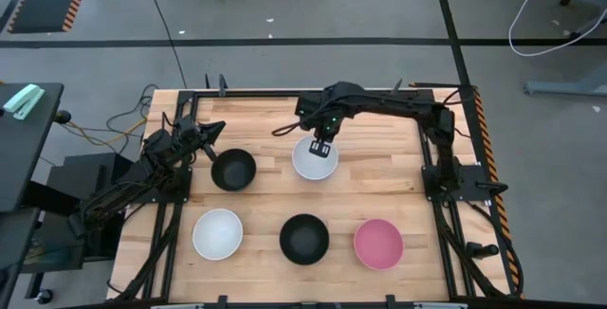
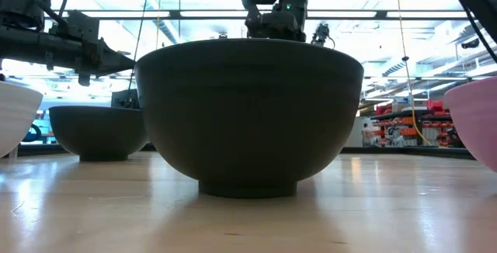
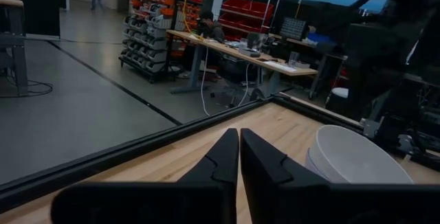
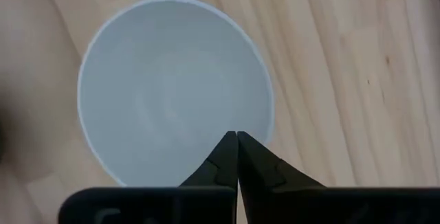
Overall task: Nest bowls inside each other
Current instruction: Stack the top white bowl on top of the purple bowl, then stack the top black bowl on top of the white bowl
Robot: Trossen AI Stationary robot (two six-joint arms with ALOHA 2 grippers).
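Right gripper (image 1: 321,147), clenched empty, hangs directly above the pale bowl's (image 1: 315,160) far rim; left gripper (image 1: 214,132), clenched, idles beside a black bowl (image 1: 233,170).

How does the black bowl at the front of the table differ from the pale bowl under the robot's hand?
The front black bowl is dark; the pale bowl is light, bluish-white. The black bowl sits in the front row between a white bowl and a pink bowl; the pale bowl sits farther back. The right hand hovers over the pale bowl's rim, while no hand is near the black one. Both are round, upright, empty, and of like size.
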